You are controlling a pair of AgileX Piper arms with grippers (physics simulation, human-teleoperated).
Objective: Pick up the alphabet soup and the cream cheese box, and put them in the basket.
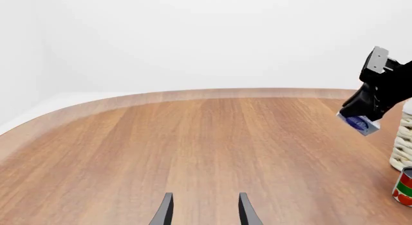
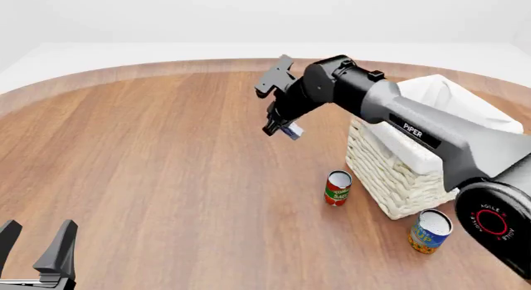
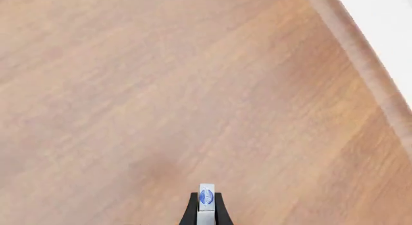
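My right gripper (image 2: 282, 127) is shut on the cream cheese box (image 2: 291, 131), a small pale blue and white box, held in the air above the table left of the basket (image 2: 390, 178). The box shows between the fingers in the right wrist view (image 3: 206, 198) and in the left wrist view (image 1: 360, 122). The alphabet soup (image 2: 431, 231), a can with a blue and orange-yellow label, stands at the basket's near corner. My left gripper (image 2: 37, 240) is open and empty at the near left, far from everything; it also shows in the left wrist view (image 1: 204, 213).
A slim red-and-green can (image 2: 337, 188) stands just left of the basket's near side; it shows in the left wrist view (image 1: 404, 187). The table's curved far edge (image 2: 166, 69) runs behind the right arm.
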